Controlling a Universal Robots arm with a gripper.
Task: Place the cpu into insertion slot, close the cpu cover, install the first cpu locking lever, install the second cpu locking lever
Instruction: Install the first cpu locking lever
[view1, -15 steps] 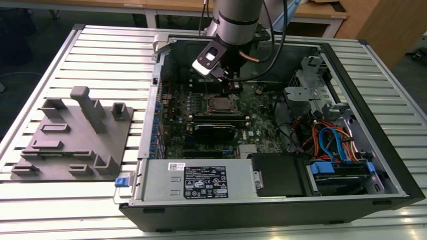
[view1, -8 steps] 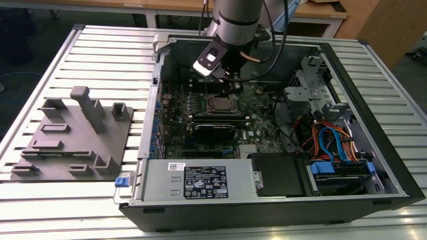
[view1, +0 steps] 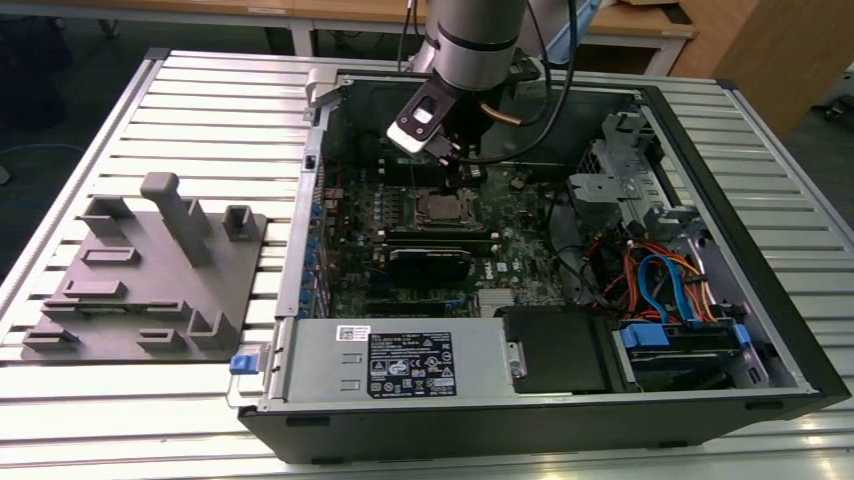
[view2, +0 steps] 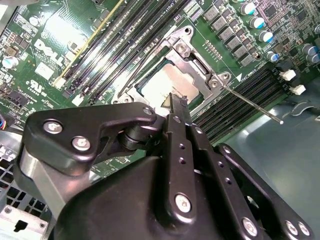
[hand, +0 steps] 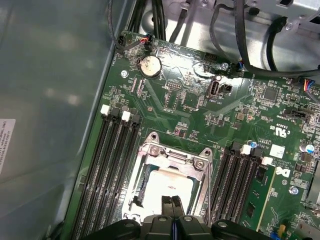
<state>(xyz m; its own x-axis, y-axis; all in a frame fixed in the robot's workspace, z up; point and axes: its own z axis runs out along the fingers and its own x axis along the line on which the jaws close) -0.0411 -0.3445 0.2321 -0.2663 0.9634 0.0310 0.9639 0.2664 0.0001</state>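
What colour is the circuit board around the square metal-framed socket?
Green circuit board; clearest in first wrist view.

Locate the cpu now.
In the first wrist view the flat square silver-grey cpu sits in the insertion slot on the green board, between the long black memory slots, right by the pincer tips.

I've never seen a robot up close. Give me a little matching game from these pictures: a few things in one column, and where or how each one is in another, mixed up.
Things
1. cpu
2. tool
3. grey block
4. coin battery

Places or states
A. on the slatted table, outside the case, at the exterior view's left
B. flat on the green board, apart from the chip
C. in the insertion slot, framed by the cpu cover
D. shut, just over the chip

Pairs: 1-C, 2-D, 3-A, 4-B
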